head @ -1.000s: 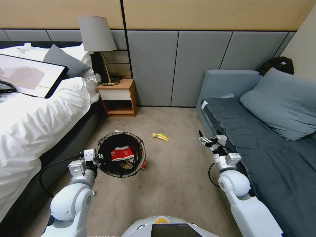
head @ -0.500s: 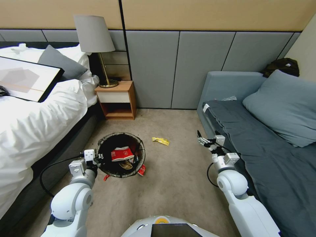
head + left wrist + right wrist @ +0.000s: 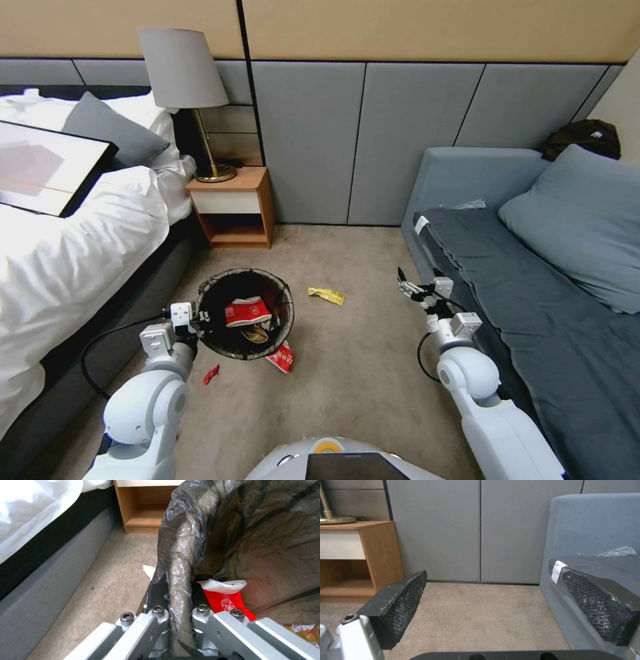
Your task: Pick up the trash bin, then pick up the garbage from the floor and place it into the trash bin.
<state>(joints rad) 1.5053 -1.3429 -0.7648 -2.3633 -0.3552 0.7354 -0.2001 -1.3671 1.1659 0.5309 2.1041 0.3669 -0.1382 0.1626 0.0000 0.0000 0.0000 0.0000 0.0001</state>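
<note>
My left gripper [image 3: 200, 319] is shut on the near-left rim of the trash bin [image 3: 283, 288], which it holds above the carpet. In the left wrist view the fingers [image 3: 156, 592] pinch the dark bag folded over the bin rim [image 3: 213, 530]. Inside the bin lie a red-and-white wrapper [image 3: 247, 311] and other scraps. Garbage lies on the floor: a yellow wrapper [image 3: 325, 295] right of the bin, a red-and-white wrapper [image 3: 282, 357] under its near edge, and a small red scrap [image 3: 211, 374]. My right gripper [image 3: 407, 285] hangs open and empty beside the sofa, its gripper [image 3: 491, 580] facing the wall.
A bed [image 3: 73, 253] with white bedding runs along the left. A wooden nightstand [image 3: 233, 207] with a lamp [image 3: 183, 73] stands at the wall. A grey sofa [image 3: 533, 280] fills the right. Open carpet lies between them.
The whole picture has shifted, so the camera moved. The floor slid toward me under the held bin, and the red-and-white wrapper and red scrap came out from beneath it. Both grippers kept their state.
</note>
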